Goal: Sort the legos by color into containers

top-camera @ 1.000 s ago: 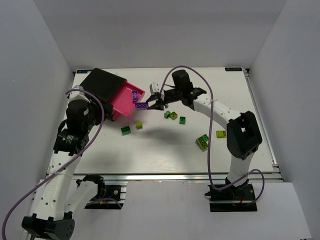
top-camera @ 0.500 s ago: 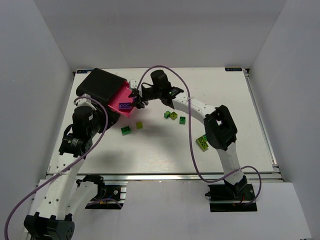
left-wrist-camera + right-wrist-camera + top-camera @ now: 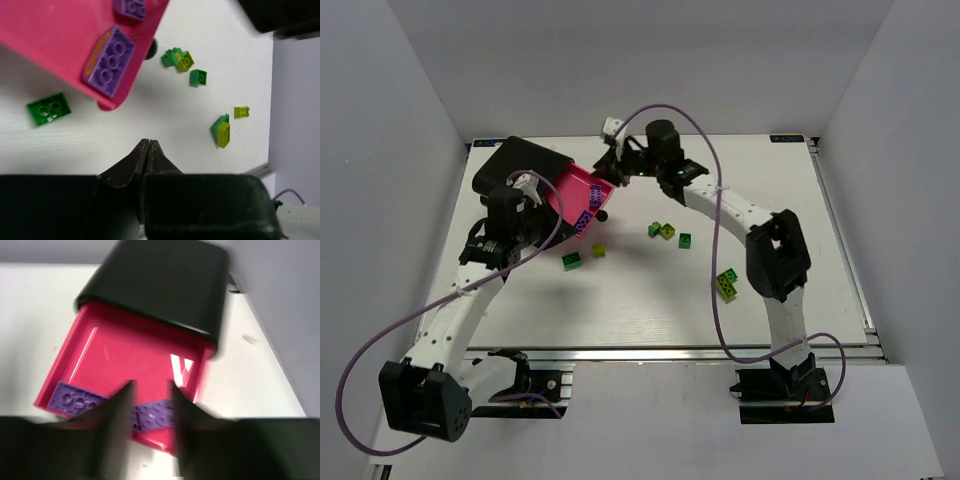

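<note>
Purple legos (image 3: 110,62) lie in the pink drawer (image 3: 571,191), the right gripper (image 3: 150,388) hangs over it with fingers apart, the left gripper (image 3: 149,143) is pinched together and empty, so next is probably pushing the drawer shut.

Open drawer (image 3: 565,190) blocks far-left; table (image 3: 650,310) front free (legos (image 3: 667,231) mid-table)

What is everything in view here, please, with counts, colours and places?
cabinet: one, black, table's far left.
drawer: one, pink, pulled out of the cabinet.
purple legos: two, purple, in the drawer.
green legos: four, dark green, loose on the table.
yellow-green legos: four, yellow-green, loose on the table.
table: one, white, under everything.
left arm: one, white and black, jaws shut, empty.
right arm: one, white and black, jaws open by the drawer.
</note>
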